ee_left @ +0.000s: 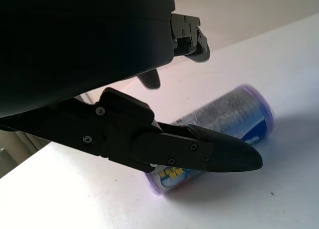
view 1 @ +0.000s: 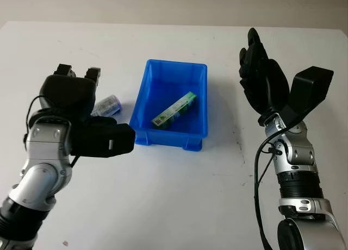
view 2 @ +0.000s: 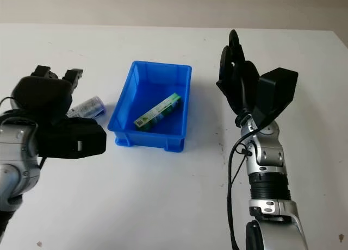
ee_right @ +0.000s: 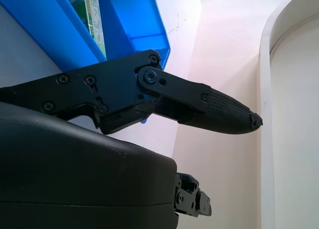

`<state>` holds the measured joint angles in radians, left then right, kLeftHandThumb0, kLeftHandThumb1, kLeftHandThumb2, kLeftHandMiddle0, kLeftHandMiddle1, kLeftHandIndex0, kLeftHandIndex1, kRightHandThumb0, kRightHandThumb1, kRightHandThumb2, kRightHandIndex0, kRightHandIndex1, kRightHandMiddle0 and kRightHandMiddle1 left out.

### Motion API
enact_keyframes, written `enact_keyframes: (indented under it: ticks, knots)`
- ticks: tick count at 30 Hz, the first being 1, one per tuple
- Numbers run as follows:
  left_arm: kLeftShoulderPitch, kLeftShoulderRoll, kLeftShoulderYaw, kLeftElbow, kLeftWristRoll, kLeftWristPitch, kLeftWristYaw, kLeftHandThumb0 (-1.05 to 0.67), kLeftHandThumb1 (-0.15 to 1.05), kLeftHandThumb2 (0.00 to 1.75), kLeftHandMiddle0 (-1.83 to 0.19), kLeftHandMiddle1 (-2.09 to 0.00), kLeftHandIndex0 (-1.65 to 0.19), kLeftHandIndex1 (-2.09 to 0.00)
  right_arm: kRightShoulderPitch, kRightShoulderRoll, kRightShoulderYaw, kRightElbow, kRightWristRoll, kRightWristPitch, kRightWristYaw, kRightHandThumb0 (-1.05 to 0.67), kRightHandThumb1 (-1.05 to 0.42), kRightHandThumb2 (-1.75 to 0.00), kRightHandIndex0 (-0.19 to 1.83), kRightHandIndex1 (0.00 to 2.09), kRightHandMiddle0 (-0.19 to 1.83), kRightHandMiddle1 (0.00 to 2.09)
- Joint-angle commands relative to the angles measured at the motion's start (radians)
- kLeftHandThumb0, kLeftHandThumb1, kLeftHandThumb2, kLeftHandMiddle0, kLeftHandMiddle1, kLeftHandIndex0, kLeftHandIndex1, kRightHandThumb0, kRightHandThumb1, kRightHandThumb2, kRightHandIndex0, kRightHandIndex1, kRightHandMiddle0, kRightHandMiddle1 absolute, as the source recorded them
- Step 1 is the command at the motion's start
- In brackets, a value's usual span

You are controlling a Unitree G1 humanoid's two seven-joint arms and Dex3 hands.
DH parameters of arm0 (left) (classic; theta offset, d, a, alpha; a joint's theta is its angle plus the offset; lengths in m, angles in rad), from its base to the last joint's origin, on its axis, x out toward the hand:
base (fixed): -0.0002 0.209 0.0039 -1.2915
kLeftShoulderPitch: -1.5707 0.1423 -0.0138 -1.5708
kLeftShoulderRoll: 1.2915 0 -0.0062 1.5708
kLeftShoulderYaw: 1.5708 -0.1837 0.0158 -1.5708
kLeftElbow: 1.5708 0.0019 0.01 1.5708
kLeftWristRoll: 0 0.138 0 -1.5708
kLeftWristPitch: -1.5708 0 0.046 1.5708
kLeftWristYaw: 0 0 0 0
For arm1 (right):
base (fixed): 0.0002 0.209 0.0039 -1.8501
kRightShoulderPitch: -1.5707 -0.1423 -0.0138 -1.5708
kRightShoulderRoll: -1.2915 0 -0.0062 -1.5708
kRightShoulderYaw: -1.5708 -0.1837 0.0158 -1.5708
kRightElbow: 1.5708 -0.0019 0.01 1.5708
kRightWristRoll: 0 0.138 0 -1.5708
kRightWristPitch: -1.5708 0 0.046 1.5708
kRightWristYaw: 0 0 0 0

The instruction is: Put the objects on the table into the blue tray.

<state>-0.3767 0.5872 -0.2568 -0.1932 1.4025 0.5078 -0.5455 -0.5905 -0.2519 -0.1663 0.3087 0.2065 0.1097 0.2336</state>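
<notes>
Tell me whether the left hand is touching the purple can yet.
Cannot tell. In the left wrist view, a finger of the left hand crosses in front of the purple can, hiding any gap; the head views show the hand covering part of it.

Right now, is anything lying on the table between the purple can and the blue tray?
No. In the left eye view, only bare white table separates the purple can from the blue tray. The left hand hovers open over the can.
</notes>
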Motion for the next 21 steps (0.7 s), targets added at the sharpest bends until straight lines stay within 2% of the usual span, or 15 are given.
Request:
enact_keyframes:
  ticks: [1, 3, 4, 5, 6, 7, 8, 10, 11, 12, 16, 18, 19, 21]
  knots:
    - [0.006, -0.009, -0.017, 0.033, 0.035, -0.008, 0.028, -0.87, 1.05, 0.20, 0.19, -1.78, -0.09, -0.53, -0.008, -0.002, -0.006, -0.006, 0.004, -0.006, 0.004, -0.75, -1.05, -0.75, -0.19, 0.00, -0.19, 0.00]
    - [0.002, -0.010, -0.033, 0.060, 0.073, -0.021, 0.034, -0.87, 1.05, 0.23, 0.19, -1.96, -0.10, -0.47, -0.009, -0.002, -0.008, -0.004, 0.007, -0.008, 0.007, -0.75, -1.05, -0.75, -0.19, 0.00, -0.19, 0.00]
    - [0.002, -0.016, -0.036, 0.068, 0.083, -0.023, 0.039, -0.87, 1.05, 0.25, 0.16, -2.03, -0.06, -0.64, -0.009, -0.001, -0.009, -0.005, 0.008, -0.008, 0.008, -0.76, -1.05, -0.74, -0.19, 0.00, -0.19, 0.00]
    - [0.000, -0.028, -0.036, 0.075, 0.090, -0.017, 0.037, -0.86, 1.05, 0.23, 0.07, -2.07, 0.02, -1.07, -0.009, -0.002, -0.010, -0.004, 0.009, -0.010, 0.010, -0.76, -1.05, -0.74, -0.19, 0.00, -0.19, 0.00]
    - [0.000, -0.041, -0.028, 0.075, 0.076, -0.015, 0.037, -0.84, 1.05, 0.21, 0.01, -2.08, 0.07, -1.28, -0.008, -0.003, -0.010, -0.003, 0.010, -0.012, 0.013, -0.76, -1.05, -0.74, -0.19, 0.00, -0.19, 0.00]
    - [0.001, -0.054, -0.020, 0.075, 0.060, -0.012, 0.038, -0.81, 1.05, 0.19, -0.03, -2.09, 0.05, -1.41, -0.008, -0.004, -0.010, -0.003, 0.009, -0.013, 0.016, -0.76, -1.05, -0.74, -0.19, 0.00, -0.19, 0.00]
    - [-0.001, -0.063, -0.016, 0.077, 0.055, -0.008, 0.025, -0.78, 1.05, 0.16, -0.18, -2.09, -0.03, -1.59, -0.008, -0.005, -0.010, -0.002, 0.009, -0.015, 0.018, -0.76, -1.05, -0.75, -0.19, 0.00, -0.19, 0.00]
    - [-0.007, -0.074, -0.012, 0.082, 0.052, 0.000, -0.003, -0.75, 1.05, 0.15, -0.46, -2.09, -0.04, -1.78, -0.008, -0.006, -0.012, -0.001, 0.009, -0.016, 0.022, -0.76, -1.05, -0.75, -0.19, 0.00, -0.19, 0.00]
    - [-0.006, -0.080, -0.010, 0.084, 0.048, 0.003, 0.000, -0.74, 1.05, 0.15, -0.53, -2.09, -0.03, -1.83, -0.008, -0.006, -0.012, -0.002, 0.008, -0.014, 0.022, -0.76, -1.05, -0.74, -0.19, 0.00, -0.19, 0.00]
    - [-0.004, -0.084, -0.008, 0.086, 0.045, 0.003, 0.004, -0.69, 1.05, 0.12, -0.61, -2.09, 0.01, -1.79, -0.008, -0.006, -0.012, -0.004, 0.006, -0.009, 0.018, -0.77, -1.05, -0.74, -0.19, 0.00, -0.19, 0.00]
    - [-0.010, -0.050, -0.048, 0.111, 0.128, -0.030, -0.039, -0.63, 1.05, 0.18, -0.80, -2.09, 0.08, -1.48, -0.010, -0.007, -0.014, -0.003, 0.007, -0.013, 0.020, -0.77, -1.05, -0.74, -0.19, 0.00, -0.19, 0.00]
    - [-0.008, -0.048, -0.049, 0.121, 0.138, -0.044, -0.030, -0.57, 1.05, 0.21, -0.88, -2.09, 0.05, -1.72, -0.010, -0.007, -0.014, -0.002, 0.006, -0.014, 0.020, -0.77, -1.05, -0.74, -0.19, 0.00, -0.19, 0.00]
    - [-0.006, -0.047, -0.046, 0.126, 0.134, -0.050, -0.017, -0.54, 1.05, 0.23, -0.89, -2.09, 0.04, -1.75, -0.011, -0.007, -0.014, -0.002, 0.006, -0.015, 0.019, -0.77, -1.05, -0.74, -0.19, 0.00, -0.19, 0.00]
    - [-0.001, -0.047, -0.039, 0.133, 0.122, -0.059, 0.010, -0.47, 1.05, 0.25, -0.86, -2.09, 0.08, -1.65, -0.013, -0.006, -0.018, 0.001, 0.010, -0.014, 0.018, -0.77, -1.05, -0.74, -0.19, 0.00, -0.19, 0.00]
